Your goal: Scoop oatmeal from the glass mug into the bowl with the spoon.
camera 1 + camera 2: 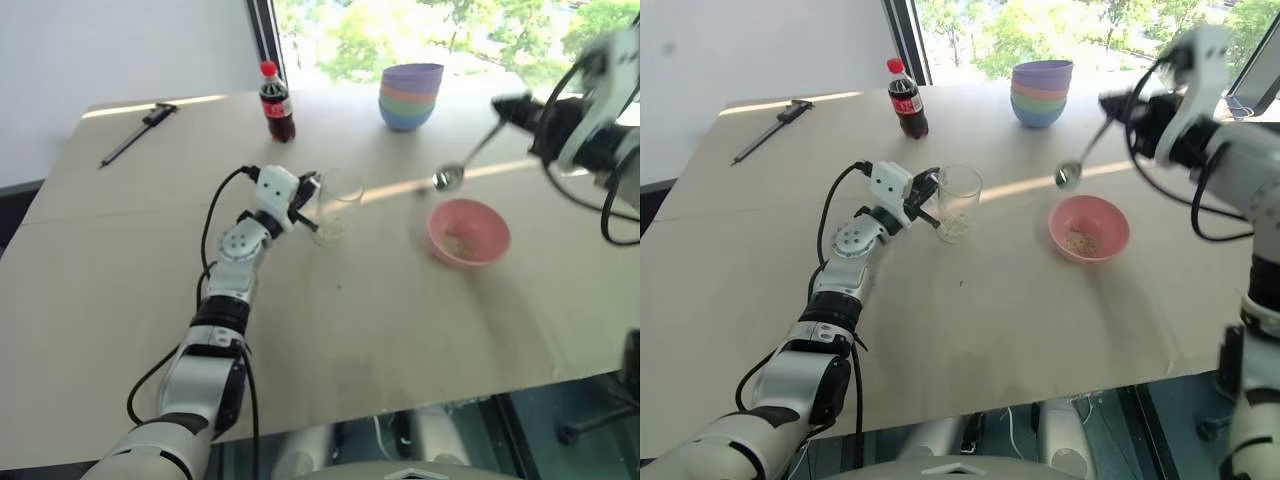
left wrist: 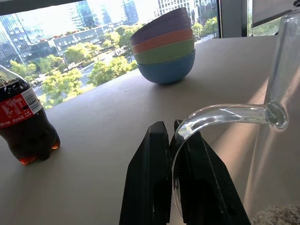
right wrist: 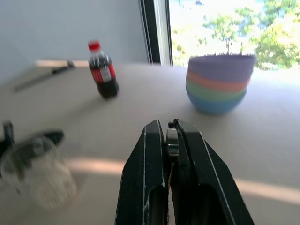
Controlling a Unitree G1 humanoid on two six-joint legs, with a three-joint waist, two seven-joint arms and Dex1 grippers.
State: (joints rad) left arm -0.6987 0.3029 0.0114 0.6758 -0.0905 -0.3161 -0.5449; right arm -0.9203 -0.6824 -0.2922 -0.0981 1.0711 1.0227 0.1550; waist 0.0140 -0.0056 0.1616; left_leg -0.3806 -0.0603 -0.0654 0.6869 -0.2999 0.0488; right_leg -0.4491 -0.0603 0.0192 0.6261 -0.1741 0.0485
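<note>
The left hand [image 1: 928,200] reaches forward, pinching the glass mug [image 1: 958,203] by its handle; the raised right hand [image 1: 508,108] clamps the spoon [image 1: 464,163] above the bowl [image 1: 468,232].

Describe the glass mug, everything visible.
The glass mug is small, clear and colourless, thin-walled, with a curved glass handle. It stands upright on the table, left of the pink bowl and nearer the robot than the cola bottle. A low layer of pale oatmeal sits at its bottom. The left gripper is shut on the handle, fingers pinching it from both sides. The spoon hangs to its right, not touching it.
</note>
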